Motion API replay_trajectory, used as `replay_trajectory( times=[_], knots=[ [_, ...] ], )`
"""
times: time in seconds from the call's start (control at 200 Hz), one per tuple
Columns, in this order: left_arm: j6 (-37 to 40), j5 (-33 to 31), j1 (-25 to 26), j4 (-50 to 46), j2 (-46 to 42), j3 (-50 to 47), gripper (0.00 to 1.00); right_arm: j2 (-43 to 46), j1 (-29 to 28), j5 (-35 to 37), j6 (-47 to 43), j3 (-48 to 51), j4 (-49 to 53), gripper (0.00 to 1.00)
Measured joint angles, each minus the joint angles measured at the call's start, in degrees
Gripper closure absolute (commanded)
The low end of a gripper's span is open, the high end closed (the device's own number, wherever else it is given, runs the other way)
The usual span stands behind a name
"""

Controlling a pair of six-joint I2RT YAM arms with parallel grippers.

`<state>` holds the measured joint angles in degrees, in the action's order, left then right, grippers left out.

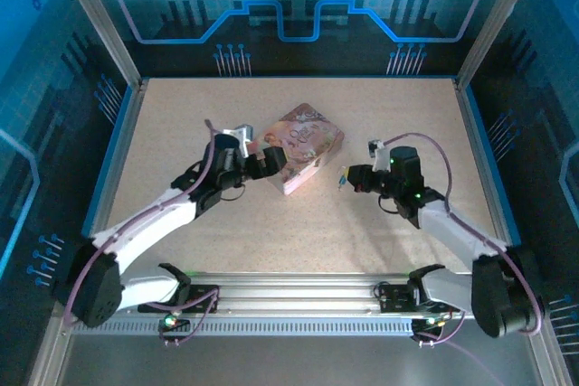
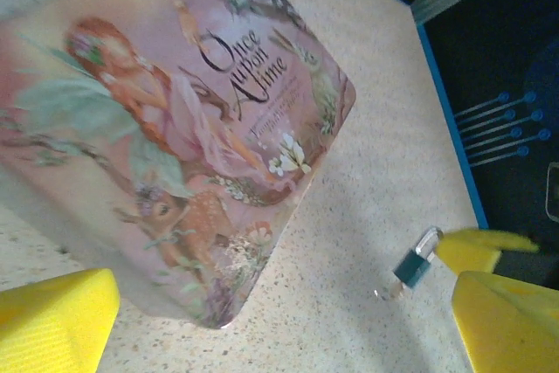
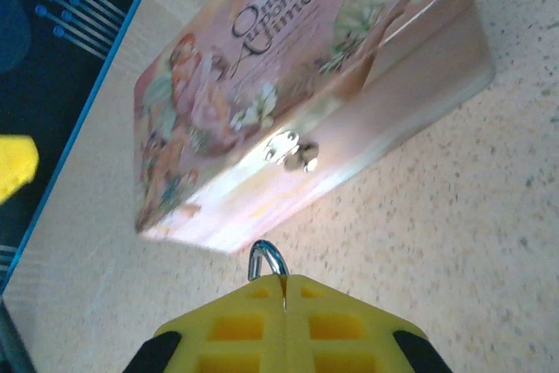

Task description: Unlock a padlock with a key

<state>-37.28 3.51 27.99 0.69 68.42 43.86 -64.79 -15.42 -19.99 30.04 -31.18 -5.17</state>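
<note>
The right gripper (image 3: 284, 287) was pressed together on the padlock (image 2: 412, 266), holding it well above the table (image 1: 181, 115) to the right of the pink tin (image 1: 303, 144) and apart from it. From the right wrist view, only the shackle (image 3: 267, 258) rose clear of the yellow pads. The tin's latch (image 3: 293, 151) carried nothing, so the lock was being handled in the air rather than on the box.

The left gripper (image 2: 279, 325) stood spread wide at the tin's near left corner, with nothing between its fingers (image 2: 54, 321). In its own wrist view the tin lay to the upper left and the padlock to the right.

A thin greyish sliver, probably the key (image 2: 388, 291), stuck out from the base of the padlock toward the table. It was too small to tell for certain whether it was seated in the keyway. Whether the shackle had sprung could not be made out either.

The step in hand appeared to be the carrying of the lock away from the tin to set it down, with both arms moving. The next move would call for the left gripper to back off to the left while the right one brought the padlock toward the front of the table. The right gripper would then need to open to release the lock.
</note>
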Motion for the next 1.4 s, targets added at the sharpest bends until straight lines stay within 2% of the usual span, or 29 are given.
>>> replay_trajectory(
  times=[0.235,0.4,0.545,0.8,1.401],
  knots=[
    [0.0,-2.67,-5.79,-4.13,-10.8,-5.29,0.01,9.25,-0.04,-0.15,-3.39,0.28,18.25,1.0],
    [0.26,-3.58,-8.55,-6.34,-14.93,-5.84,0.01,13.44,-0.74,0.04,-2.62,3.56,22.62,1.0],
    [0.37,-3.78,-9.42,-6.69,-15.78,-5.84,0.01,13.25,-1.68,0.2,-1.88,5.09,24.83,1.0],
    [0.2,-3.76,-9.53,-6.43,-15.78,-5.84,0.01,8.87,-3.23,1.09,-1.79,5.11,24.61,1.0],
    [0.15,-3.76,-9.79,-6.4,-15.54,-6.23,0.01,-4.48,-7.37,0.94,0.26,5.01,15.52,1.0]
  ],
)
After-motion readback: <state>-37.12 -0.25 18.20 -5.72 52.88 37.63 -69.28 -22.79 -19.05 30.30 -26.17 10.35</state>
